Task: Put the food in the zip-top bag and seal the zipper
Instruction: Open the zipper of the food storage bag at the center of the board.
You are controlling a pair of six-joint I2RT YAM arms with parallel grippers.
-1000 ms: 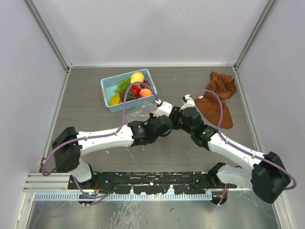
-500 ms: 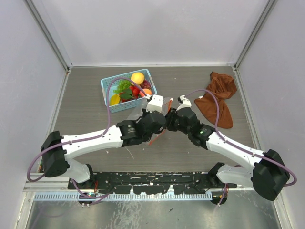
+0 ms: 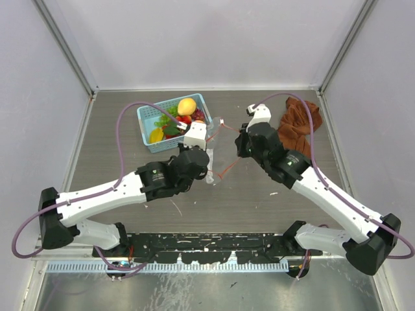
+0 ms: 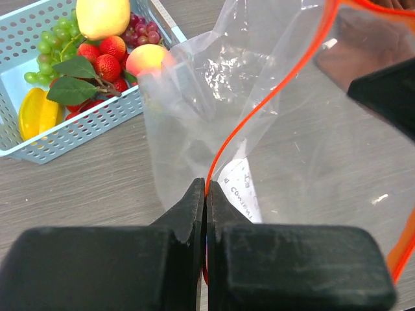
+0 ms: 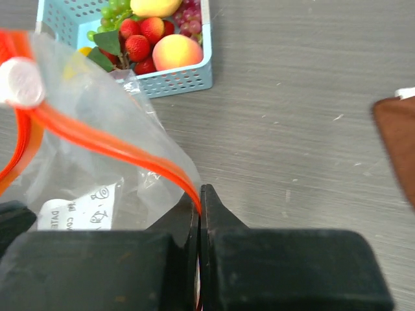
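Over the grey wood-grain tabletop (image 3: 104,149), just beside the light-blue perforated plastic basket (image 3: 144,118) of small toy fruits (image 3: 187,105), the left end effector (image 4: 205,184) and right end effector (image 5: 199,191) each pinch the thin red-orange zipper strip (image 5: 117,148) of the clear plastic zip-top bag (image 4: 188,110) hanging between them.

Clear bag (image 4: 214,110), red-orange zipper (image 4: 259,110)

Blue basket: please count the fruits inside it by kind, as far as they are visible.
Peaches: 1, the orange-red peach
Yellow oval fruit: 1
Grape bunches: 2, the green grapes and the purple grapes
Strawberries: at least 5 showing, more may be hidden
Yellow piece: 1
Total: at least 10 showing
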